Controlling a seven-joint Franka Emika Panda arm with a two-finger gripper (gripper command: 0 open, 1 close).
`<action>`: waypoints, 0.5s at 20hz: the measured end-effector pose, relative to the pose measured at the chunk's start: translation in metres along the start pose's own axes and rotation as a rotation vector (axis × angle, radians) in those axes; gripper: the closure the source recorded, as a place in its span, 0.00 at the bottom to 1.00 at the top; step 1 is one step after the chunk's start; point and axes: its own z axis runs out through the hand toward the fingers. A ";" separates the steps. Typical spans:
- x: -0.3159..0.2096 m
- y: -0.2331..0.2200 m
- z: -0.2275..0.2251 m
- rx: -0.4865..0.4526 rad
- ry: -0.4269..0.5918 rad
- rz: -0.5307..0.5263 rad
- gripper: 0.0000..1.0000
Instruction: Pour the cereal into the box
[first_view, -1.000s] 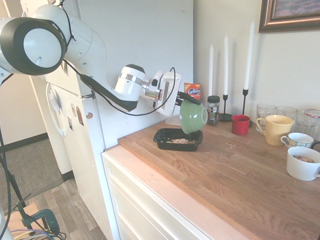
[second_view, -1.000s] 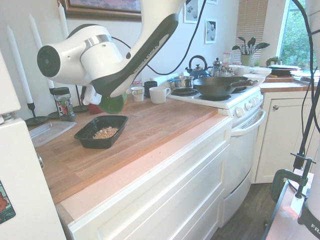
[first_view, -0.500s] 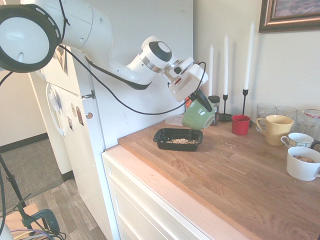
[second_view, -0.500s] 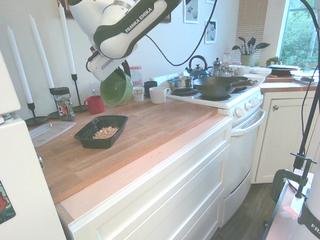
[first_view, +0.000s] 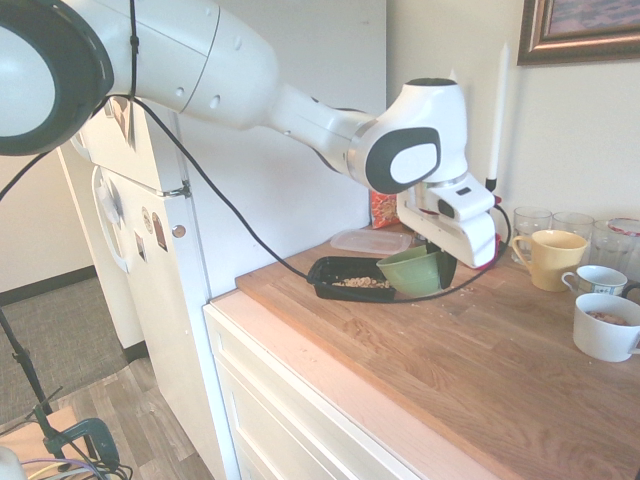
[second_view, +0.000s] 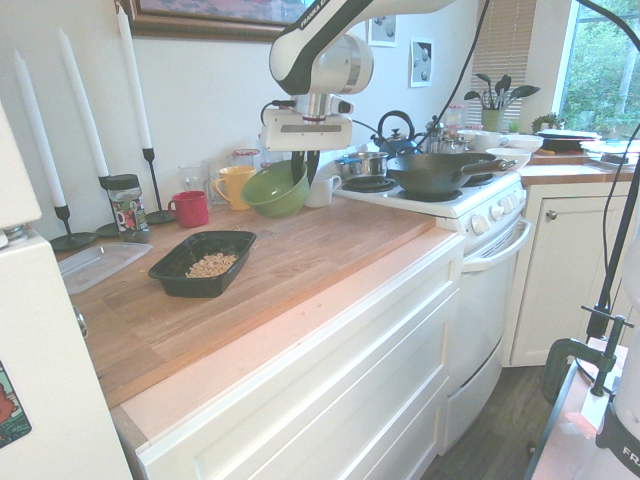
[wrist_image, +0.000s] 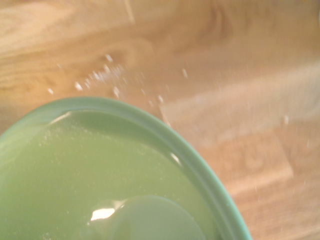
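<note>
We see the gripper (second_view: 308, 158) clamped on the rim of the green bowl (second_view: 275, 190), which it holds just above the wooden counter (second_view: 300, 250), mouth upward and slightly tilted. In the wrist view the green bowl (wrist_image: 100, 180) shows a bare interior (a few pale crumbs lie on the wood beyond its rim). The box (second_view: 202, 262) rests on the counter toward the refrigerator end, well apart from the bowl in the second exterior view, and the cereal (second_view: 211, 265) lies as a small tan heap inside it. In the first exterior view the box (first_view: 340, 268) sits just beside the bowl (first_view: 418, 270), with the cereal (first_view: 362, 283) visible on its floor. We note a clear flat container (second_view: 100, 263) near the back edge behind the box, and a red cup (second_view: 190, 208) and a yellow mug (second_view: 232, 185) along the wall.
</note>
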 end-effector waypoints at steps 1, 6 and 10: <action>0.011 0.011 0.006 0.034 -0.048 0.018 1.00; 0.050 0.048 0.034 0.196 -0.221 0.108 1.00; 0.078 0.060 0.053 0.199 -0.239 0.157 1.00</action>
